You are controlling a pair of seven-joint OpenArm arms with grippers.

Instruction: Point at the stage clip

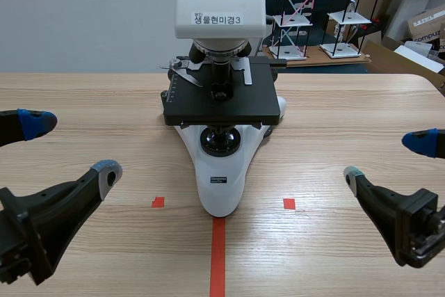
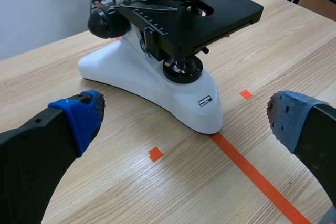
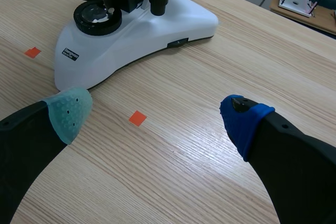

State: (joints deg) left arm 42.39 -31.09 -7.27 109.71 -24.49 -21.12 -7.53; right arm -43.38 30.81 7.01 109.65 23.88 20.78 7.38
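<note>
Stage clip (image 1: 185, 71): thin springy metal, probably easily bent, lying atop the microscope stage (image 1: 222, 108) (pointing needs no grasp; approach from above). Left gripper (image 1: 73, 147) and right gripper (image 1: 387, 159) both spread apart, holding nothing.

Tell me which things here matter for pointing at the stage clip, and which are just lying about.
For the job: stage clip, microscope, left gripper, right gripper, both open.
Lying about: wire racks, cardboard box, behind the table.
</note>
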